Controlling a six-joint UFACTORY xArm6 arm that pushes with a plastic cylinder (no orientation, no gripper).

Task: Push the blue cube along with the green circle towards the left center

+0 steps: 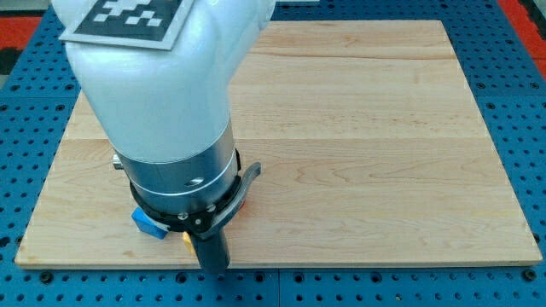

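Note:
The blue cube [147, 223] shows at the view's bottom left, partly hidden under the arm's large white and silver body [171, 111]. The green circle is not visible; it may be hidden by the arm. A sliver of a yellow block [187, 238] and a sliver of a red block [241, 205] peek out beside the arm's base. The dark rod hangs at the bottom of the arm, and my tip [213, 268] sits near the board's bottom edge, just right of the blue cube and yellow block.
The wooden board [358, 145] lies on a blue perforated table [512, 281]. The arm's body covers the board's left part from the view's top to its bottom edge.

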